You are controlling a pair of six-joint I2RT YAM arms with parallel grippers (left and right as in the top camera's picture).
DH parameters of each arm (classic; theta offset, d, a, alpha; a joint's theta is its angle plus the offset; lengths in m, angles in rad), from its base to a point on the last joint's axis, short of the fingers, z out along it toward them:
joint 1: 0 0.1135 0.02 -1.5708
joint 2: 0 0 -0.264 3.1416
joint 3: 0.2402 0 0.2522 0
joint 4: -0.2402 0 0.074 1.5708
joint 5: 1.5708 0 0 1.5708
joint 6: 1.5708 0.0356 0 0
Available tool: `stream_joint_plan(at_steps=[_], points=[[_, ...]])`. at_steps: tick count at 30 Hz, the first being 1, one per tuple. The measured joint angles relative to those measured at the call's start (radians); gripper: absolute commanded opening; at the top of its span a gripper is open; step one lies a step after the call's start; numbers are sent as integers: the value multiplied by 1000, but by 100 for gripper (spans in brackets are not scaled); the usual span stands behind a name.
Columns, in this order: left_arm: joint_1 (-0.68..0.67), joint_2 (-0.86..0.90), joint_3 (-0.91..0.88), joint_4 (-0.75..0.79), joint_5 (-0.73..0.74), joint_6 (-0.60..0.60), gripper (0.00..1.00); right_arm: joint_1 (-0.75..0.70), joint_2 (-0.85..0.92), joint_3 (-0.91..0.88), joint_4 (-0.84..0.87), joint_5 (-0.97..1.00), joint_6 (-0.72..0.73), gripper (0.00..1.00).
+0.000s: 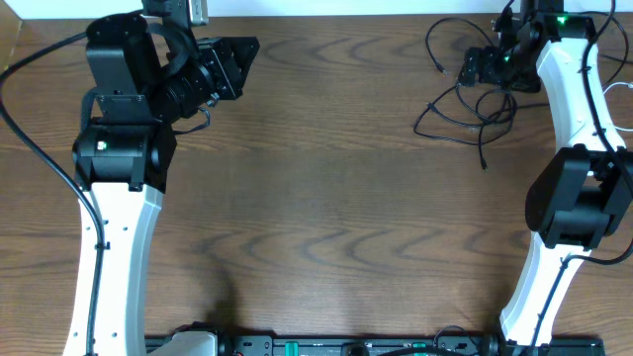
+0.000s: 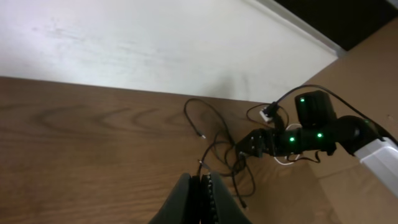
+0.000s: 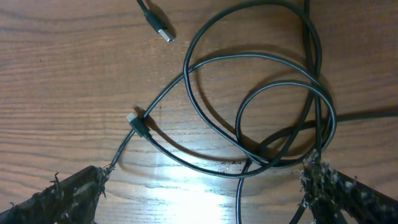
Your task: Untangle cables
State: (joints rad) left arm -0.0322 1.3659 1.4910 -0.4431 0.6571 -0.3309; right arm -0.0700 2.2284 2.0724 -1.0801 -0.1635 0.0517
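Hovering hand: the right hand (image 3: 202, 179) hangs just above the tangle, spread wide and holding nothing. It straddles the knot, probably so it can drop onto a single strand.
Cables: the cables (image 3: 261, 151) lie on the tabletop (image 3: 62, 81) directly beneath it, near the far right edge. The black loops cross one another and bunch where several strands meet.
Loose end: a plug end (image 3: 163, 31) lies free just beyond the loops, which looks like a good place to start drawing one cord out.
Left hand: the left hand (image 2: 202, 193) is clenched on nothing, well apart across the tabletop. It seems parked clear of the work while facing the tangle.
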Motion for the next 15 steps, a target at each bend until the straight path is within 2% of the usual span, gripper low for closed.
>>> stream_joint_plan(at_steps=[15], points=[[-2, 29, 0, -42, -13, 0, 7, 0, 61, -1, 41, 0, 0, 99]])
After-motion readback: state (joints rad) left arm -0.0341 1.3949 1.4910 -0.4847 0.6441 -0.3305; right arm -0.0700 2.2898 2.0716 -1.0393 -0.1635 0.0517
